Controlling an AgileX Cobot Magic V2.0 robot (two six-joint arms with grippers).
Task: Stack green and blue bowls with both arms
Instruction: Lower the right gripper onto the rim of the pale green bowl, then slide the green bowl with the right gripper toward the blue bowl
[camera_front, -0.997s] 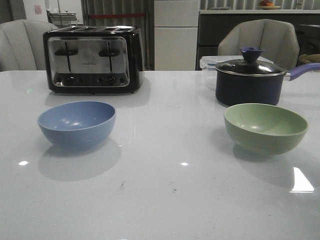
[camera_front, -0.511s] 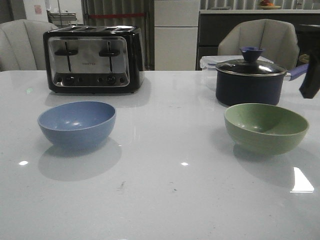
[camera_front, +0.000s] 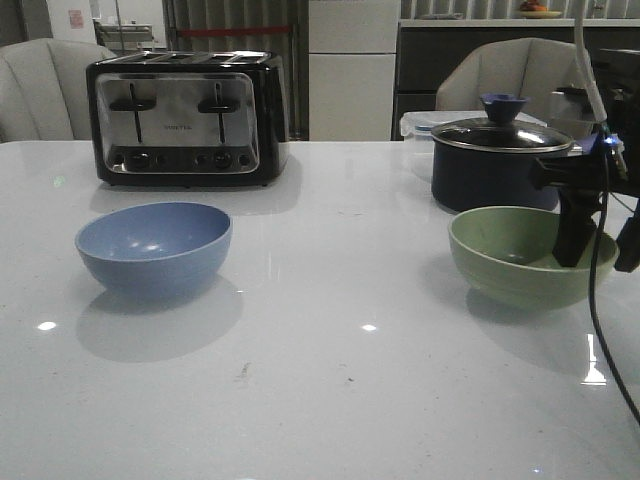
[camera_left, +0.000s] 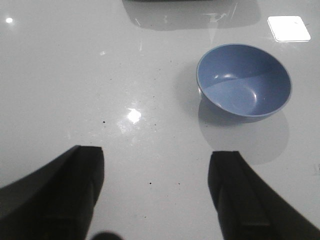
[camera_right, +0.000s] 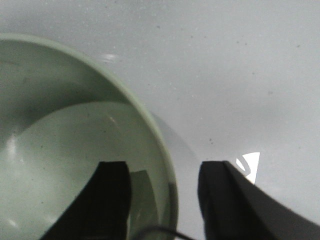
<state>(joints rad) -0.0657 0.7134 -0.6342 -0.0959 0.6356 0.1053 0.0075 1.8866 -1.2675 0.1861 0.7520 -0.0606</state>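
Right gripper (camera_front: 598, 245) spread wide, straddling green bowl (camera_front: 520, 255) rim, right of frame, nothing held yet. Risk: shallow pinch, bowl tips/slips. Left gripper (camera_left: 155, 192) wide too.

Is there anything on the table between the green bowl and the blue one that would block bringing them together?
Nothing visible does: bare table lies between the green bowl and the blue bowl.

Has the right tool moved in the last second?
Yes. The right tool came in from the right edge, past the saucepan, and now straddles the green bowl's right rim.
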